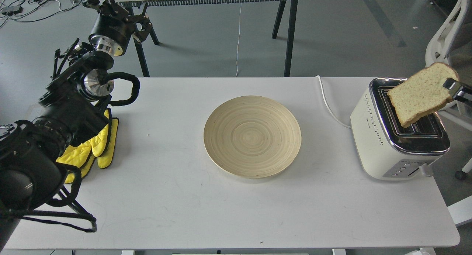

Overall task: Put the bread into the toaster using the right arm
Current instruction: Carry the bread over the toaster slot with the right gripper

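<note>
The bread (pixel 420 94) is a pale speckled slice with a brown crust, held tilted just above the chrome top of the cream-white toaster (pixel 383 144) at the table's right end. Its lower corner hangs over the slots. My right gripper (pixel 453 86) enters from the right edge and is shut on the slice's upper right edge; only its fingertips show. My left gripper (pixel 121 11) is raised at the far left, beyond the table's back edge, and its fingers look spread and empty.
A round beige wooden plate (pixel 252 136) lies at the table's middle. A yellow glove (pixel 92 148) lies at the left under my left arm. The toaster's white cord (pixel 326 102) runs back along the table. A white chair (pixel 440 37) stands behind the toaster.
</note>
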Controlling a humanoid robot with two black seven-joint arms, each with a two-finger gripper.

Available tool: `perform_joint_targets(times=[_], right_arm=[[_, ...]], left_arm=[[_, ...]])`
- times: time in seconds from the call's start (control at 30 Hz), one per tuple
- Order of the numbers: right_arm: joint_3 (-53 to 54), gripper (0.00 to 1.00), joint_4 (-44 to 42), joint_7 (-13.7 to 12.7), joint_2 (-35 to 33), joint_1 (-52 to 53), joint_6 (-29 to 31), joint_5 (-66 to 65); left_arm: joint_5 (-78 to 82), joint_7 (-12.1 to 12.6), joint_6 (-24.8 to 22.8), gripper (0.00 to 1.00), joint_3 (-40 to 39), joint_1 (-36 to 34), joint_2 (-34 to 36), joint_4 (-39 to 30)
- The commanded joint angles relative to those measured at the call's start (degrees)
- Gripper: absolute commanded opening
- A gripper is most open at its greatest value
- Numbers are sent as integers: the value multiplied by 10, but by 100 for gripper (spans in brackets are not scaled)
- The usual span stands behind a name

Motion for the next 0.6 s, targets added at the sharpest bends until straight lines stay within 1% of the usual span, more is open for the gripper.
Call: perform_joint_targets(times=[0.0,0.27,0.5,0.53,0.57], right_arm=[[-1,0,-7,-3,6,-4,-1,-3],[-1,1,-17,-2,7,-6,-1,-5],[-1,3,-37,-2,29,-13,-2,-21],[-1,7,-40,-2,34,-13,-2,-21],[0,15,-41,-2,38,-12,-2,-21]], left_arm=[[0,0,0,100,0,-1,0,0],[0,0,0,100,0,0,0,0],[0,0,0,100,0,-1,0,0],[0,0,0,100,0,0,0,0],[0,0,0,100,0,0,0,0]])
